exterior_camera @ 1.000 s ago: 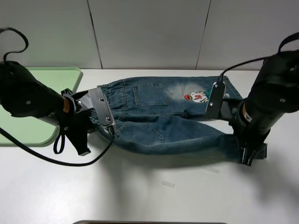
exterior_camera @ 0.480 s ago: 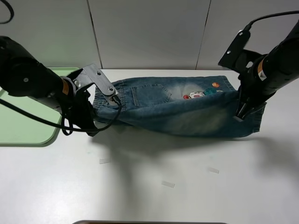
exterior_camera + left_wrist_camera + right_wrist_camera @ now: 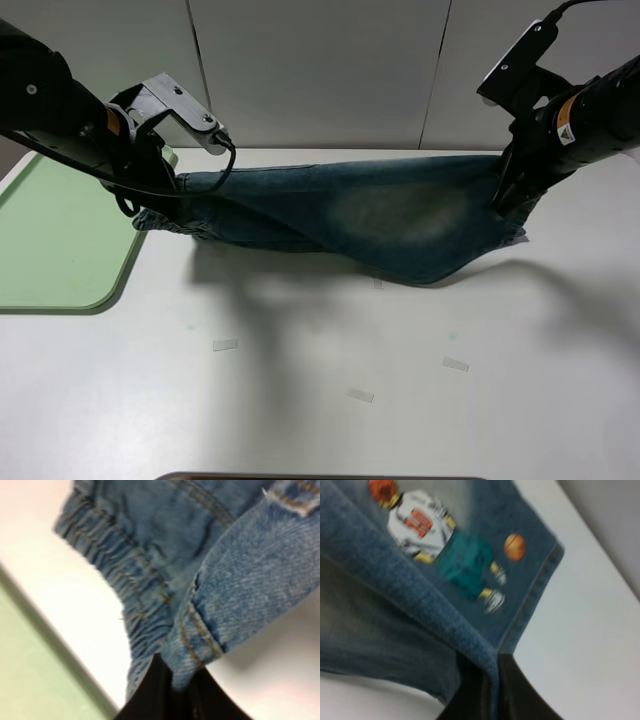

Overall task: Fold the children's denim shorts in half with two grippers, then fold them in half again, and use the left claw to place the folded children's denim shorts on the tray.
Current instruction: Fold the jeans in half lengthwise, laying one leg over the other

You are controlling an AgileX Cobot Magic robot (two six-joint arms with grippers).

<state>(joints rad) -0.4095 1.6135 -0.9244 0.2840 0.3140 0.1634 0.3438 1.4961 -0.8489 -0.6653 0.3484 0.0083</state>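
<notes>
Gripping shorts (image 3: 390,215) at both ends w/ L pincer (image 3: 177,677) and R pincer (image 3: 487,680), each clamped shut on denim. Strung sagging over far part of desk (image 3: 330,400), just right of tray (image 3: 60,240). Could slip from thin hem grips, or land skewed if lowered unevenly.

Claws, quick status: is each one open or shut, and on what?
Left claw: shut on the denim shorts, at the waistband end.
Right claw: shut on the denim shorts, at the leg-hem end.
</notes>
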